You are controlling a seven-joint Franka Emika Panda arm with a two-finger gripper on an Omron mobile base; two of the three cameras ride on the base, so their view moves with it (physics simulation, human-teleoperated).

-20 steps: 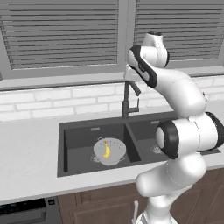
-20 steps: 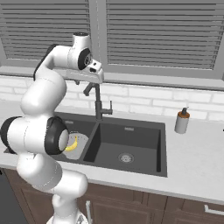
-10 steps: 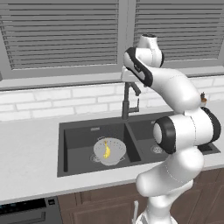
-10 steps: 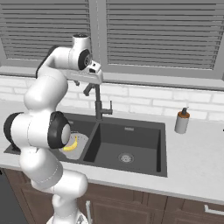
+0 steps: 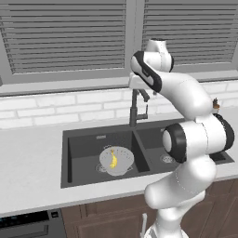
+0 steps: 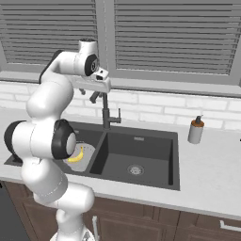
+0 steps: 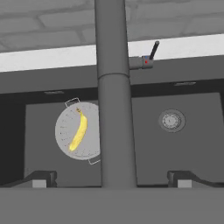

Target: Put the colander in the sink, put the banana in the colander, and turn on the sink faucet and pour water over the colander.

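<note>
With its fingers spread wide, the gripper (image 7: 113, 178) straddles the upright sink faucet (image 7: 114, 109), whose spout must swing left over the colander (image 7: 78, 131) holding the banana (image 7: 78, 131).

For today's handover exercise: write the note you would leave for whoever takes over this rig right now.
Tool: open, up at the sink faucet, one finger each side of its spout.
Colander: in the sink's left basin, banana inside it.
Done: colander and banana placed.
Left: turn the faucet on with its lever and run water over the colander. No water seen flowing.
</note>
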